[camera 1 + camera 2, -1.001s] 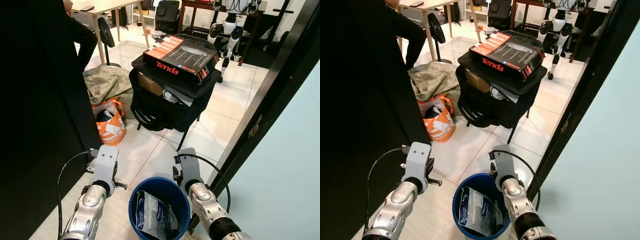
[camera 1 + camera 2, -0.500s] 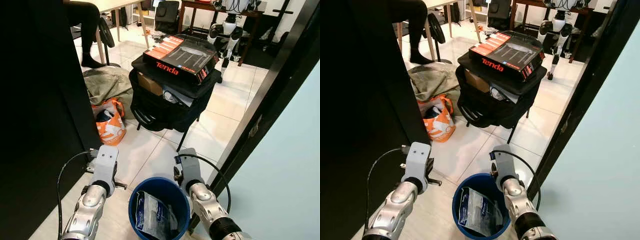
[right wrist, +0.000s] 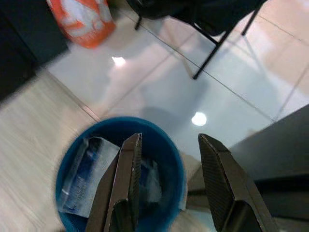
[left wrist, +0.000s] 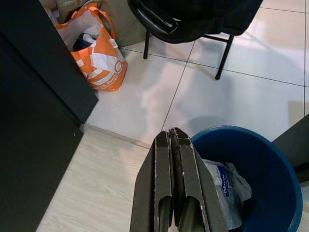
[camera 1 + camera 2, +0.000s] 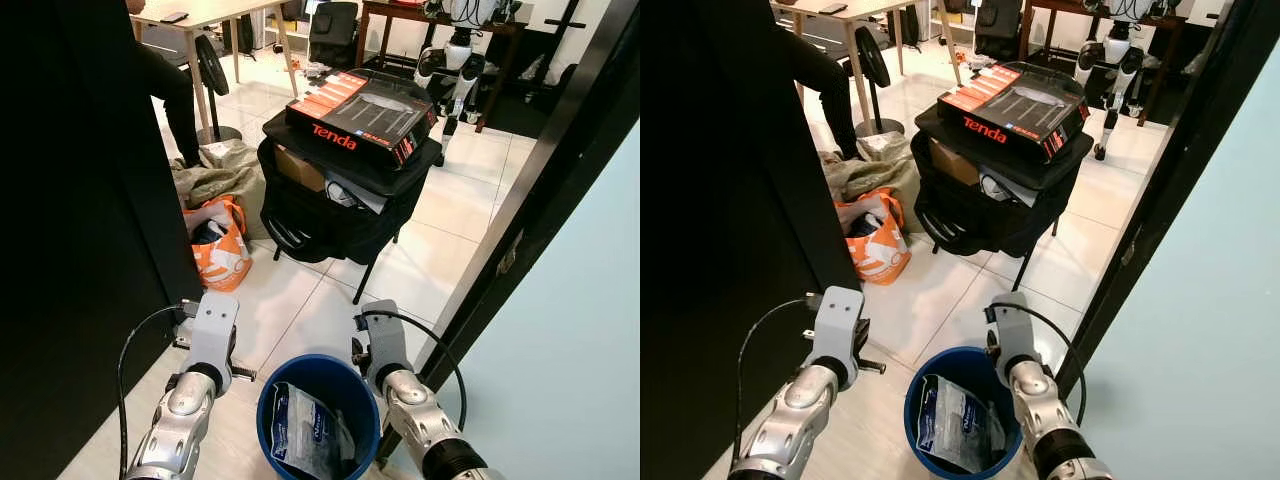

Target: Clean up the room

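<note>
Inside blue bin point(image 5: 366, 400), crumpled wrapper point(image 5: 305, 433)

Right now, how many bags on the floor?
1 clear: an orange bag on the tiles left of the black chair. The crumpled olive-grey bundle behind it may be another bag; cannot tell.

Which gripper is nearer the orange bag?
Left. The left gripper is beside the blue bin on the orange bag's side; the right gripper hangs over the bin, farther off.
</note>
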{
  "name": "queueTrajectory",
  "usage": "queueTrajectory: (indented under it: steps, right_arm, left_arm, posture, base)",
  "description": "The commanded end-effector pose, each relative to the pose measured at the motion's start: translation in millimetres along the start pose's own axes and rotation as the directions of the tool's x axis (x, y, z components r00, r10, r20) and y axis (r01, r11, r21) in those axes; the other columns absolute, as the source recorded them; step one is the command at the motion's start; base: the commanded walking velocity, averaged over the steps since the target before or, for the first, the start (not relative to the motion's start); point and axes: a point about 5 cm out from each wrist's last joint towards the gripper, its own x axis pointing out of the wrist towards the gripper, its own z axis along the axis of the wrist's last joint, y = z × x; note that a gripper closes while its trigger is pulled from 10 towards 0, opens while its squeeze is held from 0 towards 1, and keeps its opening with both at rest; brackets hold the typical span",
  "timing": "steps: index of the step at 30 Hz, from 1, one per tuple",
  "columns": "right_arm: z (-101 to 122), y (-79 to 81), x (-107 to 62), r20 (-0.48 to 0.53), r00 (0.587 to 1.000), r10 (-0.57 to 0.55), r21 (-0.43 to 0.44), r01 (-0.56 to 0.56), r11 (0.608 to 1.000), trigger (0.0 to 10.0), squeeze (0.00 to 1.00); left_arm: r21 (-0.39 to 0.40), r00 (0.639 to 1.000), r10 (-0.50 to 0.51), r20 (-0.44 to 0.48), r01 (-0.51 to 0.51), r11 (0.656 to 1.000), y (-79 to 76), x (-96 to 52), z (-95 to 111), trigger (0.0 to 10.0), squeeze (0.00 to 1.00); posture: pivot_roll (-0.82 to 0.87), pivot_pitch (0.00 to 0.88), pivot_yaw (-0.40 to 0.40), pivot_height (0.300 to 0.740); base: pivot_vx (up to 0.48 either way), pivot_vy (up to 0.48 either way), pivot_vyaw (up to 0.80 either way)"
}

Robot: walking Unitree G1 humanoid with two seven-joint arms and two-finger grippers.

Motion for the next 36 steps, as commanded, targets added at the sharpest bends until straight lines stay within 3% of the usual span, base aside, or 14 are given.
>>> queueTrajectory:
  steps: [1, 12, 26, 30, 33, 36]
  right_arm:
    - [-6, 1.4, -0.6, -0.032, 0.999, 0.003, -0.040, -0.004, 0.999, 10.0, 0.00]
    - [-6, 3.4, -0.6, -0.037, 0.999, -0.001, -0.004, 0.001, 1.000, 10.0, 0.00]
    - [-5, 3.3, -1.0, -0.009, 1.000, -0.013, -0.096, 0.012, 0.995, 10.0, 0.00]
    - [-14, 3.5, -2.7, -0.046, 0.999, 0.002, -0.067, -0.005, 0.998, 10.0, 0.00]
    - [-38, 5.1, -8.1, -0.163, 0.986, 0.015, -0.052, -0.024, 0.998, 10.0, 0.00]
    - [-50, 5.7, -11.8, -0.219, 0.976, 0.021, -0.053, -0.034, 0.998, 10.0, 0.00]
  left_arm:
    - [-0.003, 0.999, -0.002, -0.034, 0.002, 1.000, -1.8, -0.7, -6, 10.0, 0.00]
    - [-0.005, 0.999, 0.000, -0.034, 0.000, 1.000, -2.2, -0.3, -6, 10.0, 0.00]
    - [-0.004, 1.000, 0.000, -0.031, 0.000, 1.000, -2.0, 0.8, -6, 10.0, 0.00]
    - [0.001, 0.999, -0.001, -0.043, 0.001, 1.000, -1.1, 0.5, -10, 10.0, 0.00]
    - [0.000, 0.995, 0.005, -0.103, -0.005, 1.000, 1.1, -2.8, -27, 10.0, 0.00]
    - [-0.011, 0.990, 0.011, -0.140, -0.013, 1.000, 2.3, -5.9, -37, 10.0, 0.00]
  posture:
    - [0.07, 0.088, -0.032, 0.740]
    - [0.07, 0.090, -0.029, 0.740]
    - [0.06, 0.089, -0.025, 0.740]
    - [0.06, 0.089, -0.025, 0.740]
    - [0.06, 0.089, -0.025, 0.740]
    - [0.06, 0.090, -0.024, 0.740]
  base:
    - [0.000, 0.000, 0.00]
    - [0.000, 0.000, 0.00]
    - [0.000, 0.000, 0.00]
    - [0.000, 0.000, 0.00]
    - [0.000, 0.000, 0.00]
    - [0.000, 0.000, 0.00]
